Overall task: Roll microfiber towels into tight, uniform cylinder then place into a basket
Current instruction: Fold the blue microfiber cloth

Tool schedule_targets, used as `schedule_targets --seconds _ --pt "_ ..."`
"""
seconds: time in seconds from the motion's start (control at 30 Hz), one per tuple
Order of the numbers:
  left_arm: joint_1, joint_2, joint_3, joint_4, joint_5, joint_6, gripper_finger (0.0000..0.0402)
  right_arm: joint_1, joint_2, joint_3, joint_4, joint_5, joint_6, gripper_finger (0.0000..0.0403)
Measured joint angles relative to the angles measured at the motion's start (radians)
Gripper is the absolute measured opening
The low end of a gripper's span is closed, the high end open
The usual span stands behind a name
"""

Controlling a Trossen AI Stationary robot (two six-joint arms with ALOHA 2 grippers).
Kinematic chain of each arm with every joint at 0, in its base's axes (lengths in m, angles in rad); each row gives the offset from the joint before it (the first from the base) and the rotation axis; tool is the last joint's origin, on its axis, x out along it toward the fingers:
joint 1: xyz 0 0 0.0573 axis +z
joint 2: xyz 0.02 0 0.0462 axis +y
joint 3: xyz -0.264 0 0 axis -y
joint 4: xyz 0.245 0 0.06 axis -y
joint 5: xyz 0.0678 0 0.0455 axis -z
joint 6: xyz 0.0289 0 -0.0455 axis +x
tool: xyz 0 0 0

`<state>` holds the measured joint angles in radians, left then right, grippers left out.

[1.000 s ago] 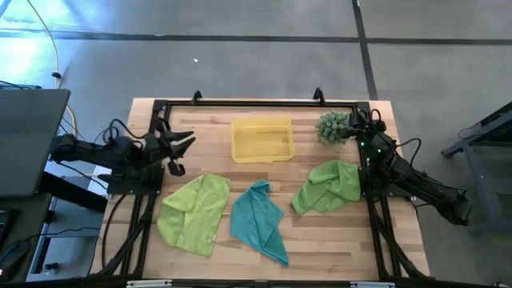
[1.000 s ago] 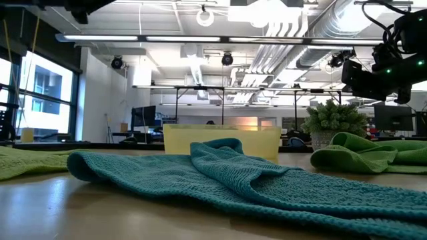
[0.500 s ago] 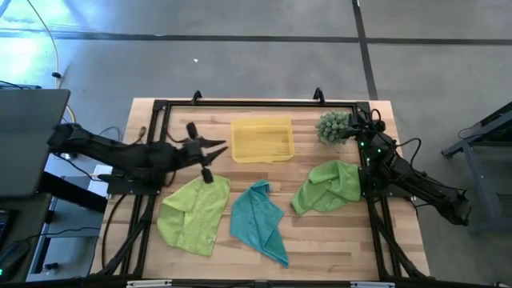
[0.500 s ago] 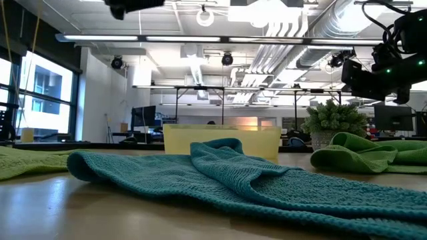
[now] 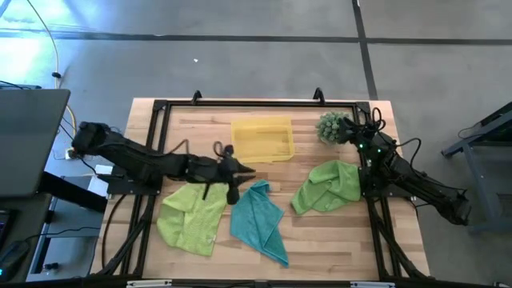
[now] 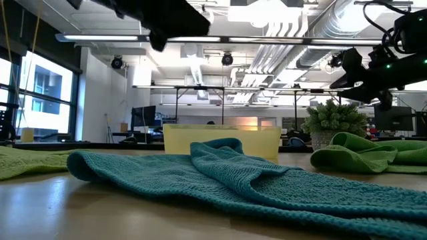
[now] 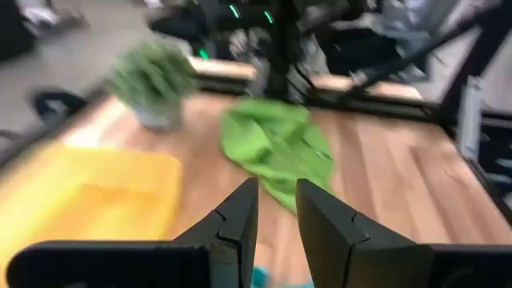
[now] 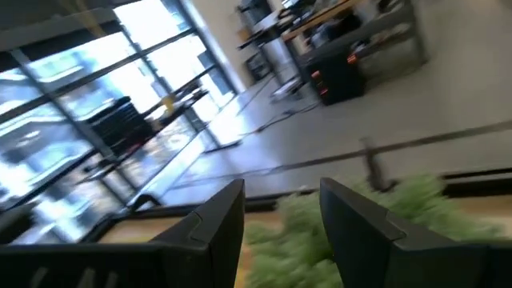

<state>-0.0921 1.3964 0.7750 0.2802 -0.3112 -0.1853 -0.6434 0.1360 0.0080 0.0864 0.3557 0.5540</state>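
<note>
Three microfiber towels lie crumpled on the wooden table: a lime-green one [image 5: 192, 214] at the near left, a teal one [image 5: 258, 220] in the middle, and a second lime-green one [image 5: 328, 186] at the right. The yellow basket [image 5: 262, 140] stands at the far middle. My left gripper [image 5: 242, 181] hangs open above the table, between the left lime towel and the teal towel's far corner, with nothing between its fingers [image 7: 277, 196]. My right gripper [image 5: 353, 130] waits open at the far right, beside the plant, also with nothing between its fingers [image 8: 282, 196].
A spiky green plant [image 5: 332, 126] stands at the far right corner, close to my right gripper. A black frame [image 5: 256, 103] runs along the table's far, left and right edges. Bare wood shows between the basket and the towels.
My left gripper has swung from the table's left edge toward the middle, sinking a little and rolling as it went, and now hangs near the teal towel's far corner. My right gripper has moved a little to the left and rolled at the wrist. The towels have not moved.
</note>
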Motion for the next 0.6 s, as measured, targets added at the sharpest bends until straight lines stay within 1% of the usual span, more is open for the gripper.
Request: schedule_targets --seconds 0.13,0.3,0.47,0.6 --pt "0.000 0.109 0.022 0.001 0.078 -0.062 0.0076 0.002 0.000 0.000 0.017 -0.081 0.049 0.0156" --pt "-0.008 0.238 0.031 0.017 0.148 -0.150 0.0076 0.035 0.001 0.000 0.108 -0.149 0.047 0.0156" --pt "-0.040 0.342 0.031 0.016 0.154 -0.205 0.0076 0.099 0.001 0.000 0.211 -0.219 -0.001 0.0156" --pt "-0.073 0.399 0.031 0.033 0.152 -0.242 0.0076 0.160 0.001 0.000 0.243 -0.258 -0.023 0.0156"
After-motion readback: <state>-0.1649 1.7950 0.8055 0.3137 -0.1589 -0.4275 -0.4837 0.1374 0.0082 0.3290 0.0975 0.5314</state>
